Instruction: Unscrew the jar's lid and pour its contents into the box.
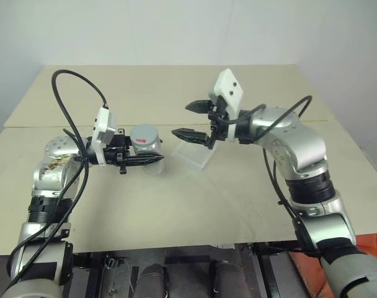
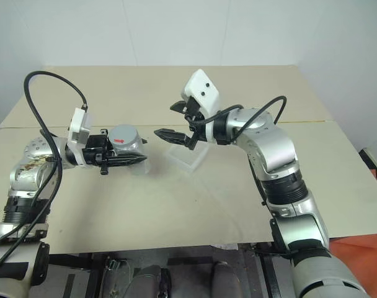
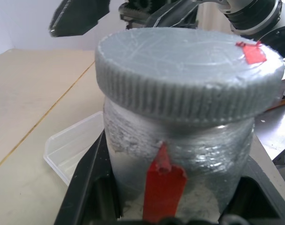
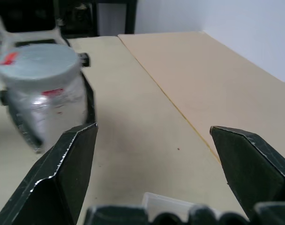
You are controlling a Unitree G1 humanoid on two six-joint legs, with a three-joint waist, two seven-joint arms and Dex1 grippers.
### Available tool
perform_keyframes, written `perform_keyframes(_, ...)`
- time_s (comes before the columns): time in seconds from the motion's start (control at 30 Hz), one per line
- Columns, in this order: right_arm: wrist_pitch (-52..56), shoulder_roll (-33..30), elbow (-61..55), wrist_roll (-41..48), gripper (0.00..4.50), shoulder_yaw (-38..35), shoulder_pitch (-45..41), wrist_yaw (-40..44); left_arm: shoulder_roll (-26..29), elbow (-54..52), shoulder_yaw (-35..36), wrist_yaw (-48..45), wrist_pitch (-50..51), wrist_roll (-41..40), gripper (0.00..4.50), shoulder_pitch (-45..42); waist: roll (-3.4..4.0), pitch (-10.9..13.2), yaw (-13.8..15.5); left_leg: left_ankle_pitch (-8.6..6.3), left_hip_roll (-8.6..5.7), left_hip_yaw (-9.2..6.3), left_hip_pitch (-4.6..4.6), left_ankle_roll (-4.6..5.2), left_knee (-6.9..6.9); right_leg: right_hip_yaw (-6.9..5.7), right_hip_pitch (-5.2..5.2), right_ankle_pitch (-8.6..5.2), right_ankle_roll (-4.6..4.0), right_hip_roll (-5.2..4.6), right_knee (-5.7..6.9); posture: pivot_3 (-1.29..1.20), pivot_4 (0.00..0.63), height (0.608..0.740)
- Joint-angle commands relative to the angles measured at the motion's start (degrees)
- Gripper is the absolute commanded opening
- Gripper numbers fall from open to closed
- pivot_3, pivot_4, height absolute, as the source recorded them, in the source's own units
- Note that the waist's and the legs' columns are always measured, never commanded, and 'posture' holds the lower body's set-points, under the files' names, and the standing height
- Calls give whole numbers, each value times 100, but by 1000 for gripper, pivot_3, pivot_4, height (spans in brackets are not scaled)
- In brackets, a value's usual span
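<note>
A silver jar point(image 1: 147, 146) with a red stripe point(image 3: 162, 187) is held upright above the table, my left gripper point(image 1: 156, 151) shut on its body from the left. The grey ribbed lid point(image 3: 189, 70) sits on top of the jar, with a bit of red tape on it. Just to the jar's right, my right gripper point(image 1: 181, 119) is held level and open, pointing at the jar with a gap between them; nothing is between its fingers point(image 4: 63, 178). The clear plastic box point(image 1: 195, 154) lies on the table below the right gripper.
The beige table point(image 1: 176, 205) has a seam running across it behind the arms. A black cable point(image 1: 70, 105) loops above my left arm. The table's front edge lies close below both arms.
</note>
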Motion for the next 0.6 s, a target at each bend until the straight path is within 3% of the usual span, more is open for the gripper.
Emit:
perform_keyframes(0.03,25,26,-434,369,4476,-287,-38,166,-14,26,10,-31,-129,17,1941,-176,0,0,-1,0,0,0,0,0,0,0,0,0,0,0,0,0,150,740)
perform_keyframes(0.6,251,890,-668,475,4476,122,-159,-231,-31,-24,-71,-60,-114,21,1941,-225,0,0,-9,0,0,0,1,-1,1,0,0,0,0,0,3,0,150,740)
